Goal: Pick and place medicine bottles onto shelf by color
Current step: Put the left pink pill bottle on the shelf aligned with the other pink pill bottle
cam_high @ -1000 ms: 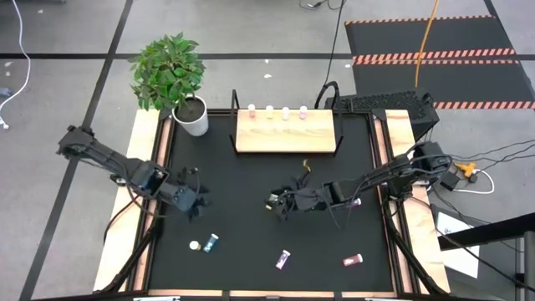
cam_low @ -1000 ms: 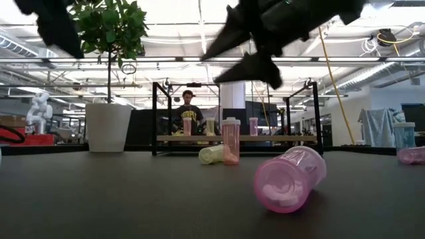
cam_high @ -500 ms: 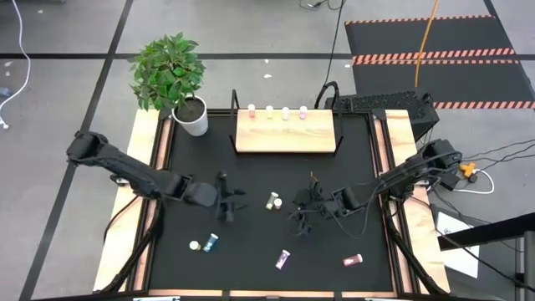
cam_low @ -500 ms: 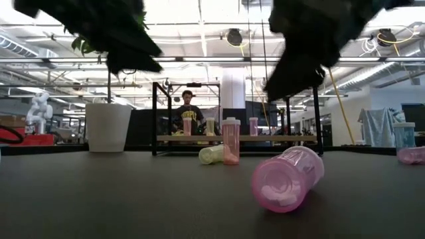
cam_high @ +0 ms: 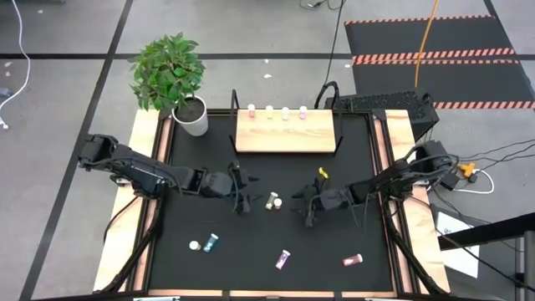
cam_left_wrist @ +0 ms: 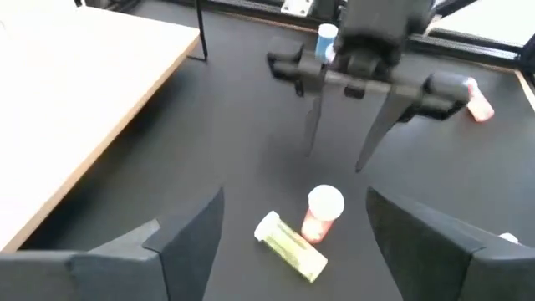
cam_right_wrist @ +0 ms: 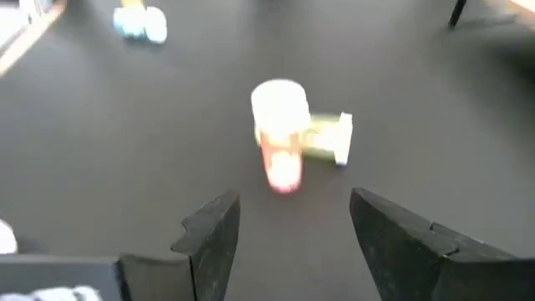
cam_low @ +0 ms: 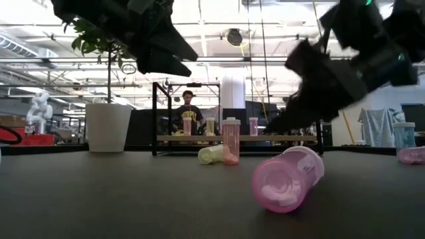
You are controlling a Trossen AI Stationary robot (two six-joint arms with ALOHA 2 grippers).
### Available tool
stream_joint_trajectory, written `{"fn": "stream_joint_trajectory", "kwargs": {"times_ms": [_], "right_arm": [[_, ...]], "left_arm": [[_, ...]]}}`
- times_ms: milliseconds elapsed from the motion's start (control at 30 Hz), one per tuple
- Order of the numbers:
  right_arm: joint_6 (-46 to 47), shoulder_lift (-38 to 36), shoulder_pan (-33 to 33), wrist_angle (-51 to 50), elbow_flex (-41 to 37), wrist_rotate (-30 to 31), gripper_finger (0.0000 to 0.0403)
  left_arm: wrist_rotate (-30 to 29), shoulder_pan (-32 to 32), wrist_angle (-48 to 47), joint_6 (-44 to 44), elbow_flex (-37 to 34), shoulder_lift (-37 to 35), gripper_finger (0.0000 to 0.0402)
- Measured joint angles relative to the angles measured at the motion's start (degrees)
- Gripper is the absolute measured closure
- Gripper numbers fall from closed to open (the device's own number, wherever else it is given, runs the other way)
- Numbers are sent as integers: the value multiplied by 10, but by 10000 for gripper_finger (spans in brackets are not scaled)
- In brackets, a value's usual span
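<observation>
Both grippers hang low over the middle of the dark desk [cam_high: 251, 251], facing each other across two small bottles. The left gripper [cam_high: 245, 199] has its fingers [cam_left_wrist: 188, 238] spread open and empty; just ahead of them stands a pink bottle [cam_left_wrist: 322, 213] with a white cap, upright, and touching its side lies a yellow bottle [cam_left_wrist: 291, 244]. The right gripper [cam_high: 303, 207] also has its fingers [cam_right_wrist: 213, 230] parted with nothing between them, the same pink bottle standing a little beyond their tips and the yellow one lying behind it. Well away from both sets of fingers, at the far edge of the desk, the shelf [cam_high: 284, 134] carries four upright bottles [cam_high: 277, 111] in a row. Three more bottles lie nearer the front edge: a teal bottle [cam_high: 212, 242], a purple bottle [cam_high: 283, 259] and another pink one [cam_high: 353, 260].
</observation>
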Motion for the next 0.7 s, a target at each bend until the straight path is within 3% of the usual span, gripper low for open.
{"fn": "stream_joint_trajectory", "kwargs": {"times_ms": [133,367,700], "right_arm": [[-28,63,-21,37,4,-52,181],[-53,158,-35,149,27,-59,181],[-60,218,-55,145,104,-109,189]], "left_arm": [[0,8,-2,5,11,-1,101],[1,18,-23,-18,12,0,105],[30,14,-31,-36,12,0,105]]}}
